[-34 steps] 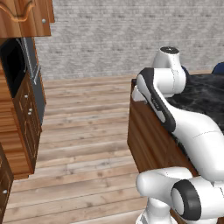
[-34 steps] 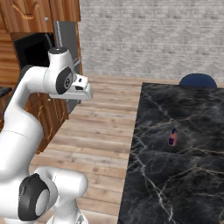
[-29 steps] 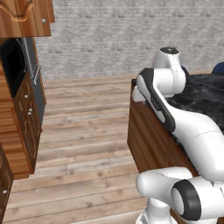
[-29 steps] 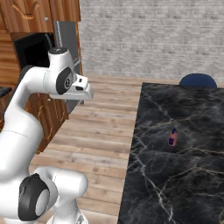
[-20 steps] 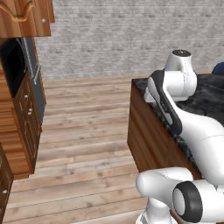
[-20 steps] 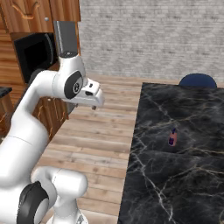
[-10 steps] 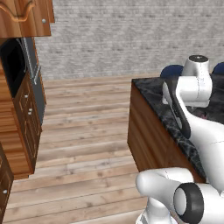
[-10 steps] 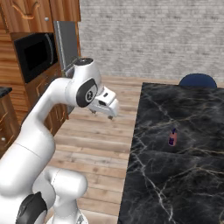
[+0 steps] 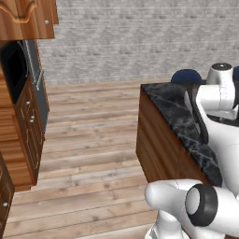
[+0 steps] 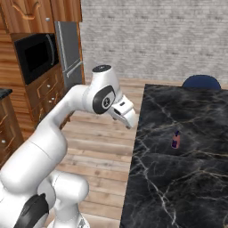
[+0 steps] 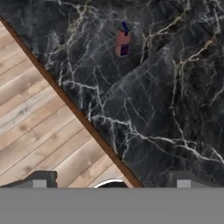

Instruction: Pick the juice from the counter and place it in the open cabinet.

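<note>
Glossy white arm (image 10: 58, 129) of rounded, tubular segments — dark grey discs cap its joints — on a bulbous white base (image 9: 186, 210).

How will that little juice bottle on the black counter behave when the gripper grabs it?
The juice is slender and stands upright on the smooth counter, so a sideways nudge would probably tip it. Once down, its round body could roll. It looks small, so likely light and stiff.

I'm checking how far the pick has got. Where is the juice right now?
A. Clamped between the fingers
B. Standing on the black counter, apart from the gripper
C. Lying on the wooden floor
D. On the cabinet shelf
B: the juice stands alone on the counter, with bare marble all round it, and the hand view shows it well ahead of the open gripper.
</note>
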Robot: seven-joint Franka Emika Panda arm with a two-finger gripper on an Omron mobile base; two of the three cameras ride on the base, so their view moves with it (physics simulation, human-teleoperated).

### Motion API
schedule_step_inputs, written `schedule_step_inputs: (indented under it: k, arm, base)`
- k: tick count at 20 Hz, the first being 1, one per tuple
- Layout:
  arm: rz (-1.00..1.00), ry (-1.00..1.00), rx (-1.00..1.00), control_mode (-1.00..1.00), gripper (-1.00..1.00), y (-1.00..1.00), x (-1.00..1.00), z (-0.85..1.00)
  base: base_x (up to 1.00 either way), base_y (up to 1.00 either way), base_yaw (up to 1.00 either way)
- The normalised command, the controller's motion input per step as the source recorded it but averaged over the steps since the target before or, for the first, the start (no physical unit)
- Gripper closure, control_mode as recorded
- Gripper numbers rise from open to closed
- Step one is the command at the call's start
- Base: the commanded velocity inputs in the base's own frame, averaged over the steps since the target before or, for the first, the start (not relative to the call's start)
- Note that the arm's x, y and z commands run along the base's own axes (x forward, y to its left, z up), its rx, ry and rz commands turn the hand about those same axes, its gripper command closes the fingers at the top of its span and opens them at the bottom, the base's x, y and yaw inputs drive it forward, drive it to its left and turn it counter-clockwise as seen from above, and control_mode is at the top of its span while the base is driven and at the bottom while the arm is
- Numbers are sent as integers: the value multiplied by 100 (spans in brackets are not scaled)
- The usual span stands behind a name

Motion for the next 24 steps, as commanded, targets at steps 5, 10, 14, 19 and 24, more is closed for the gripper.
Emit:
schedule_step_inputs:
  k: [5,10,14,19,24]
  arm:
    - [-23,0,-4,-100,-100,-52,0,-31]
    - [-19,0,-4,-100,-100,-41,1,-26]
    - [-6,-1,-5,-100,-100,-9,6,-12]
    - [0,0,-8,-100,-100,0,21,-11]
    - [0,0,-10,-100,-100,0,28,-16]
  base:
    - [0,0,0]
    - [0,0,0]
    - [0,0,0]
    - [0,0,0]
    - [0,0,0]
